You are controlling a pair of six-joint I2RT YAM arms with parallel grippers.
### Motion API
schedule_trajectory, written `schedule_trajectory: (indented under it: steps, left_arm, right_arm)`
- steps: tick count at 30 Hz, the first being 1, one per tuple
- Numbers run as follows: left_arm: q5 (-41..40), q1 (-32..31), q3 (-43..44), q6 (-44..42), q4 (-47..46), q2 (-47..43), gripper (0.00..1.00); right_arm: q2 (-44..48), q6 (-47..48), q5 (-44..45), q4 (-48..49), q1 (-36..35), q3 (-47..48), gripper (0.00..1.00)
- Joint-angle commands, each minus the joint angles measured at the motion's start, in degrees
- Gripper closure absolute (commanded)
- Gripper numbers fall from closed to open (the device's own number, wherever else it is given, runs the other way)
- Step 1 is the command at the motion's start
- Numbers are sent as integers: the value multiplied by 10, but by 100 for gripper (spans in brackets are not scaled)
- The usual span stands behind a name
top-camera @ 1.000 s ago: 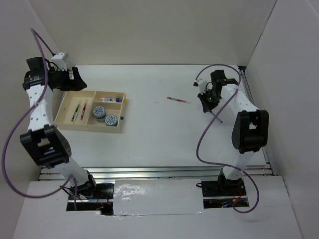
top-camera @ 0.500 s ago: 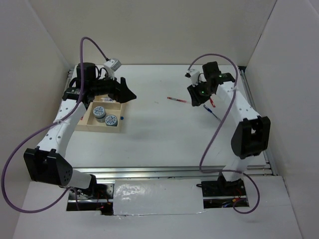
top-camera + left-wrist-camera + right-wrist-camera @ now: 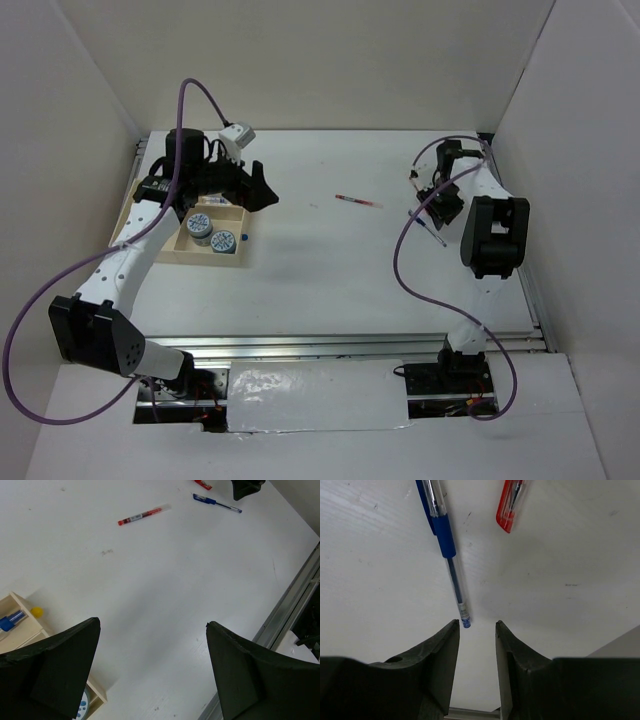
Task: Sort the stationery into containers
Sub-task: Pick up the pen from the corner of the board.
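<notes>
Right tool (image 3: 477, 630): closing, narrow gap, empty
Blue pen (image 3: 442, 535) on desk (image 3: 560, 555) just ahead; pickup pending. Left tool (image 3: 152, 624) wide.

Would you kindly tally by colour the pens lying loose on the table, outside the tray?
Blue: 1, the blue pen.
Red: 2, the lone red pen and the partly seen red pen beside the blue pen.
Total: 3.
</notes>
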State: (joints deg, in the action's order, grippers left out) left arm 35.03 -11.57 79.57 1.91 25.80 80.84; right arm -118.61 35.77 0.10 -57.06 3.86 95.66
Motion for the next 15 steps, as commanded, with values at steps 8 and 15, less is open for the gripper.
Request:
schedule_trajectory:
  steps: [8, 15]
  left_arm:
    - [-16, -1, 12, -33, 1, 5, 1]
    - [-15, -1, 9, -36, 3, 12, 1]
  right_arm:
    - [-50, 23, 24, 0, -10, 23, 60]
    - [-58, 24, 17, -1, -18, 12, 61]
